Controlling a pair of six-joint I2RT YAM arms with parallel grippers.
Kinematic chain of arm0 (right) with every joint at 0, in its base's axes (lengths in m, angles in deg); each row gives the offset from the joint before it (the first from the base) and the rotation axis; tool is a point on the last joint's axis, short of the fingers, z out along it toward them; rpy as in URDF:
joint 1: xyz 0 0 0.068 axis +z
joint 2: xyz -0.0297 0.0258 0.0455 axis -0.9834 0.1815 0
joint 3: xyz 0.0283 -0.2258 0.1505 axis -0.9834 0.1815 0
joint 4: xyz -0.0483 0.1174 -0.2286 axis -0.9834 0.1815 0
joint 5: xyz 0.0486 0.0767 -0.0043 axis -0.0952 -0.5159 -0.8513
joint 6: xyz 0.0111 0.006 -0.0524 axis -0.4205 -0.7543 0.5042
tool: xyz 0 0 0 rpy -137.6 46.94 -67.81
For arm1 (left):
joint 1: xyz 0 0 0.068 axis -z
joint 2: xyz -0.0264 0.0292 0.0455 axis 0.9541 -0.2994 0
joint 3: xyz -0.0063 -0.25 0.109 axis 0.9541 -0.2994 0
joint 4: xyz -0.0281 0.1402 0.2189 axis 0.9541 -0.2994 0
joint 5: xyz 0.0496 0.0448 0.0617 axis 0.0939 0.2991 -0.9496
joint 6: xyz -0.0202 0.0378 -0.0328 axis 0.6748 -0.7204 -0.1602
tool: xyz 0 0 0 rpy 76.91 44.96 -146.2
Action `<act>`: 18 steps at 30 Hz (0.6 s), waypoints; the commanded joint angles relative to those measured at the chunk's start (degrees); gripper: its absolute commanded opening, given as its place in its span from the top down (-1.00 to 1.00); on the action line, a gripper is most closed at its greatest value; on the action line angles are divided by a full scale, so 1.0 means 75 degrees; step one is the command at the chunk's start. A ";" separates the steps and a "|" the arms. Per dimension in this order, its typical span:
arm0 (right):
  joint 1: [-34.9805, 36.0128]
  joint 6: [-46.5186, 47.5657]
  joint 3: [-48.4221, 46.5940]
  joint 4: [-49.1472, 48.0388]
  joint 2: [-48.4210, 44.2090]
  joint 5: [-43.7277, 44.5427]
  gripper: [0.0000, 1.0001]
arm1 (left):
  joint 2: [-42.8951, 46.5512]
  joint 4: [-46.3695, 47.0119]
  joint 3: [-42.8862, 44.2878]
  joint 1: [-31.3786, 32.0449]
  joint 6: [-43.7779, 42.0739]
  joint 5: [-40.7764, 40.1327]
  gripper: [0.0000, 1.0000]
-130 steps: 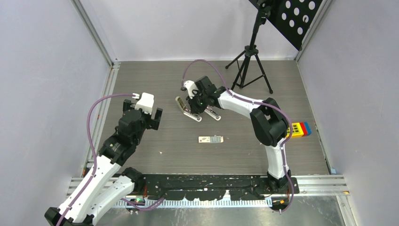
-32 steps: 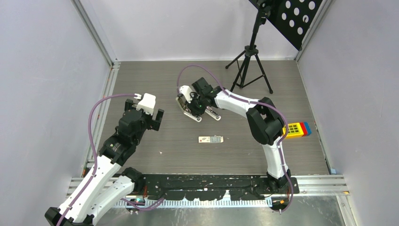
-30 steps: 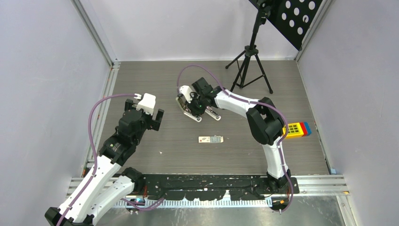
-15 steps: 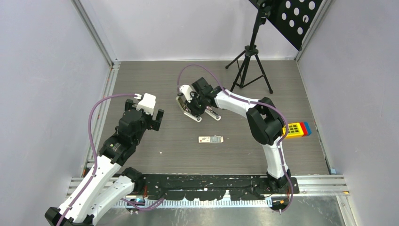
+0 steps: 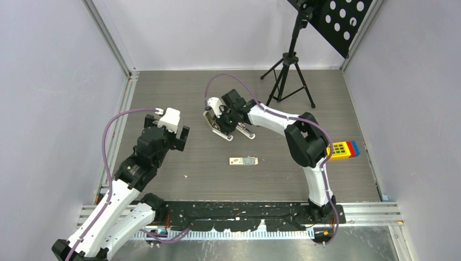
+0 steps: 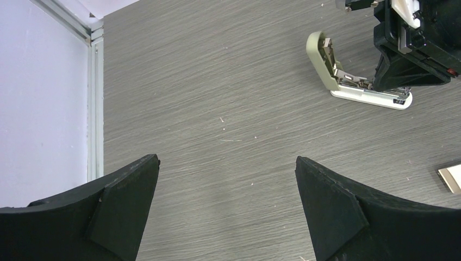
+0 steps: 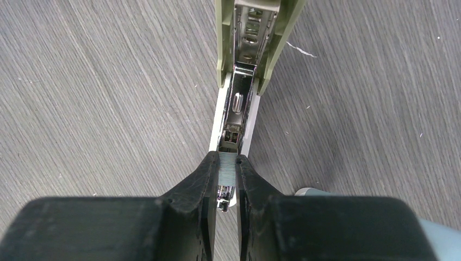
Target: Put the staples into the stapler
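Observation:
The stapler (image 7: 235,117) lies open on the table, its pale green lid (image 7: 255,43) swung back and the metal channel bare. My right gripper (image 7: 228,163) is shut on a silvery-grey strip of staples (image 7: 228,169), held just above the near end of that channel. In the top view the right gripper (image 5: 225,122) is over the stapler (image 5: 216,126). The small white staple box (image 5: 242,161) lies flat nearer the arms. My left gripper (image 6: 227,163) is open over bare table, left of the stapler (image 6: 353,81).
A second, grey stapler (image 5: 245,131) lies just right of the open one. A black tripod (image 5: 287,70) stands at the back right. A yellow and blue block (image 5: 344,149) lies by the right arm. Metal rails run along the table's left edge (image 6: 95,109).
Since the oldest frame, my right gripper has turned a little, still over the open stapler. Over the last second nothing has visibly moved. The left arm is still.

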 commanded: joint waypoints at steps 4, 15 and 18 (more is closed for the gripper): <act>0.0045 -0.0109 -0.0152 -0.0338 -0.0422 -0.0154 0.65 | 0.0103 0.0360 -0.0046 -0.0058 -0.0053 0.0104 -0.99; 0.0036 -0.0101 -0.0167 -0.0362 -0.0376 -0.0160 0.65 | 0.0089 0.0360 -0.0043 -0.0058 -0.0061 0.0129 -0.99; 0.0033 -0.0131 -0.0180 -0.0363 -0.0366 -0.0197 0.66 | 0.0090 0.0360 -0.0042 -0.0058 -0.0058 0.0145 -0.99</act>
